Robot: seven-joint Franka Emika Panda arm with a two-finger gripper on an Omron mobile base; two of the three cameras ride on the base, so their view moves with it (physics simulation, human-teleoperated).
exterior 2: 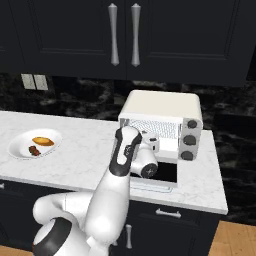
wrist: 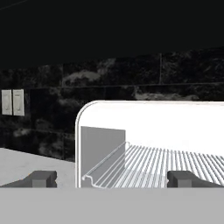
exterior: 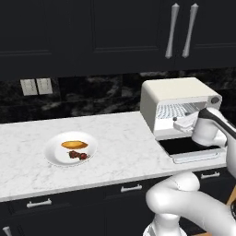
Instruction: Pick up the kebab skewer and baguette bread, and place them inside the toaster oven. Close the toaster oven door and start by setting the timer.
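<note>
The gripper stands wide open and holds nothing; in the hand view its two dark fingertips sit far apart at the bottom, with the oven's mouth between and beyond them. In the right base view the hand is level, reaching forward from a bent wrist, just in front of the oven opening and above the lowered door. In the left base view the forearm crosses in front of the oven's lower right, and the white hand reaches into the mouth of the oven.

Directly ahead of the gripper is the oven, cream-white and boxy, its door dropped flat toward the counter edge so the wire rack lies bare inside. The rack runs level, a little below the line of the fingers, and the oven's left inner wall rises beside the left fingertip. Three dark knobs stack down the oven's right side, to the right of the hand.

Well to the left of the gripper, on the marble counter, is a white plate. The bread lies across its far half, and the skewer lies just beside it on the near half. Both lie well apart from the hand.

On the dark back wall, left of the oven, are two pale outlets.
</note>
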